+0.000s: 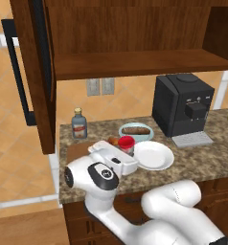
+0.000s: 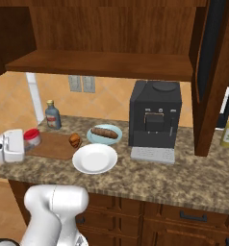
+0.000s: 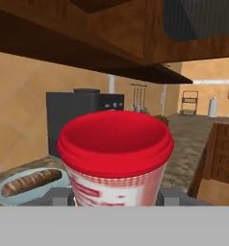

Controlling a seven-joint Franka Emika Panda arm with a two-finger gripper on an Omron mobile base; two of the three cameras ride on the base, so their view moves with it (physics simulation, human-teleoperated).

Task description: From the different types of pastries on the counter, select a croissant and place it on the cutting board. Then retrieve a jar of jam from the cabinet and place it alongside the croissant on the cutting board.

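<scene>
While clasped between its fingers, jar of jam (image 3: 115,158) in end effector (image 3: 114,198), above cutting board (image 2: 51,145)

The jar of jam (image 3: 115,158) has a bright red lid and a pale band printed with a red check. Beside it on the reddish-brown cutting board (image 2: 51,145), the croissant (image 2: 75,140) is golden-brown with darker ridges. Past the board, a dark brown bar pastry (image 2: 104,132) lies on a pale blue plate (image 2: 93,137), near a plain white plate (image 2: 95,159). The surface (image 2: 184,178) is speckled brown and grey. The coffee machine (image 2: 155,115) is black, the cabinet (image 1: 130,43) dark brown.
</scene>
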